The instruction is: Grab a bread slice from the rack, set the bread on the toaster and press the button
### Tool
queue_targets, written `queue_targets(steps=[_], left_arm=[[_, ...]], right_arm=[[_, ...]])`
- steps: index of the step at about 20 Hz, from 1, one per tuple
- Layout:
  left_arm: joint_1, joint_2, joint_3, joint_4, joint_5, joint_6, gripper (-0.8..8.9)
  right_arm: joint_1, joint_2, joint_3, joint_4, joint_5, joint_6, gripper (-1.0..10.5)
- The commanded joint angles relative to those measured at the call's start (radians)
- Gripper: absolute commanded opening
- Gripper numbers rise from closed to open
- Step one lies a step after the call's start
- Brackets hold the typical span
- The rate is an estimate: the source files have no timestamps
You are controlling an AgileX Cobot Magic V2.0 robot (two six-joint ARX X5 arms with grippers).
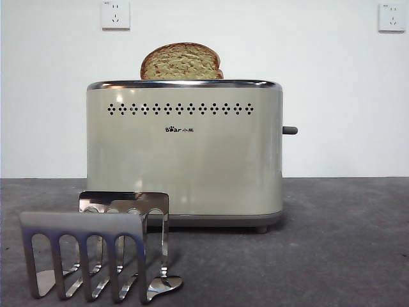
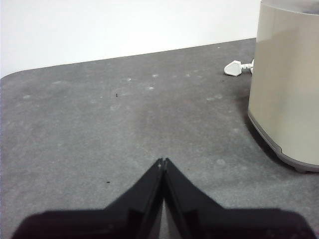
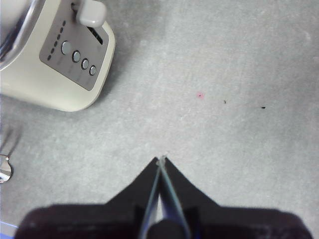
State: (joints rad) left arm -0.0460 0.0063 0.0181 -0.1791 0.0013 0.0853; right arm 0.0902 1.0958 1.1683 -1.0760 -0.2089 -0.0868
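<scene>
The slice of bread (image 1: 182,62) stands upright in the slot of the cream toaster (image 1: 185,153), its domed top above the chrome rim. The silver rack (image 1: 96,249) stands empty in front of the toaster, at the left. The toaster's lever (image 1: 290,130) sticks out of its right end; the right wrist view shows it (image 3: 91,12) raised above the button panel (image 3: 75,56). My left gripper (image 2: 163,162) is shut and empty over the table, apart from the toaster's end (image 2: 286,84). My right gripper (image 3: 161,159) is shut and empty, away from the toaster (image 3: 55,64).
A white plug (image 2: 234,67) with its cord lies on the table behind the toaster. A bit of the rack's foot (image 3: 5,169) shows in the right wrist view. Two wall sockets (image 1: 115,14) sit on the white wall behind.
</scene>
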Motion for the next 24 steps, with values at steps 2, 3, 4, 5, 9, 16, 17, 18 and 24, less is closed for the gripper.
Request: queue_targets(steps=[2,3,4,5,9,16,17,18,24], left_arm=[[0.003,0.001,-0.011,0.014,0.026,-0.037,-0.03],[0.003,0.006,-0.011,0.014,0.025,-0.037,-0.03],[0.003,0.010,-0.011,0.013,0.025,-0.037,-0.03],[0.003,0.015,-0.011,0.014,0.025,-0.037,-0.03],[0.003,0.033,-0.011,0.014,0.025,-0.037,-0.03],[0.003,0.065,-0.011,0.013,0.025,-0.037,-0.03],[0.003,0.066,-0.011,0.013,0.025,-0.037,-0.03],[0.003,0.069,-0.011,0.013,0.025,-0.037,-0.03],[0.003,0.072,-0.011,0.013,0.025,-0.037,-0.03]], right_arm=[[0.001,0.001,-0.010,0.005,0.002,-0.004,0.0],[0.000,0.001,-0.010,0.005,0.002,-0.005,0.0],[0.001,0.001,-0.010,0.005,0.002,-0.004,0.0],[0.001,0.001,-0.010,0.005,0.002,-0.004,0.0],[0.001,0.001,-0.010,0.005,0.002,-0.004,0.0],[-0.006,-0.001,-0.011,0.005,0.057,-0.025,0.0],[-0.006,-0.002,-0.020,0.019,0.095,-0.024,0.0],[-0.006,-0.024,-0.057,0.070,0.127,-0.026,0.0],[-0.006,-0.458,-0.848,1.215,0.060,0.158,0.0]])
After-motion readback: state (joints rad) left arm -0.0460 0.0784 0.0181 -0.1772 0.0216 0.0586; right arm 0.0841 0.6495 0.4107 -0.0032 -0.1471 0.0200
